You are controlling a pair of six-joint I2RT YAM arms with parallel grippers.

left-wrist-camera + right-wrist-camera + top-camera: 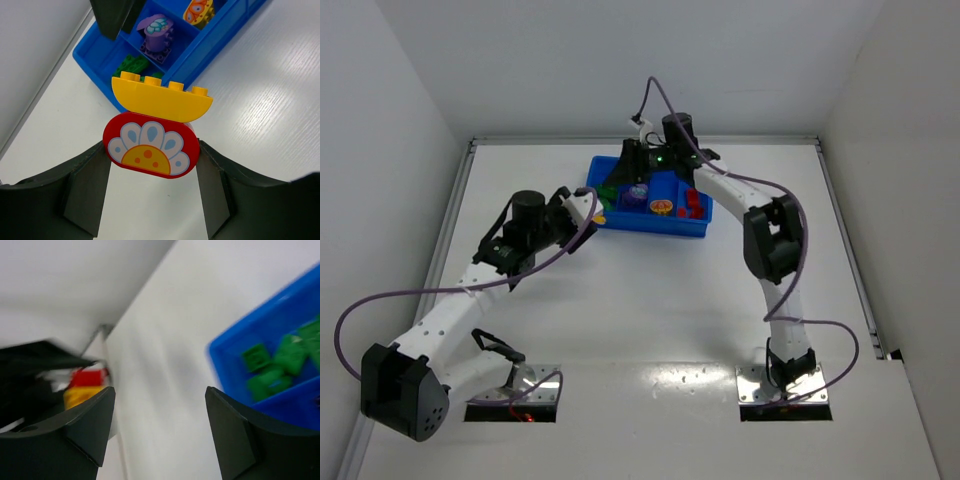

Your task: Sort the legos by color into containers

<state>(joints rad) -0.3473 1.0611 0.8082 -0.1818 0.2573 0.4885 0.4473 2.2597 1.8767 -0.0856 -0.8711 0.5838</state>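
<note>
1. The left claw [151, 150] is pinched on a red-and-yellow piece [150, 145]. One dark finger [90, 195] is pressed against each end of its red lower brick.
2. That piece is made of a red brick, printed with a white, blue and yellow fan pattern, and a curved yellow brick with four studs stacked on it.
3. From the top camera the held piece [599, 217] is seen just beside the left near corner of the blue tray [650, 228]. It lies outside the tray walls. It is held clear of the white worktop.
4. The right claw [160, 400] is spread wide, and nothing is held between its fingers [85, 425]. From above, it [632, 165] is seen over the left end of the tray.
5. Four side-by-side compartments are seen in the tray [95, 57].
6. Green bricks [132, 65] lie in the compartment at the left end. They are also seen, blurred, in the right wrist view [272, 367].
7. A purple piece [157, 35] with a pale printed top stands in the next compartment.
8. An orange-and-yellow piece [199, 11] lies in the third compartment.
9. Red bricks [692, 205] are gathered in the compartment at the right end.
</note>
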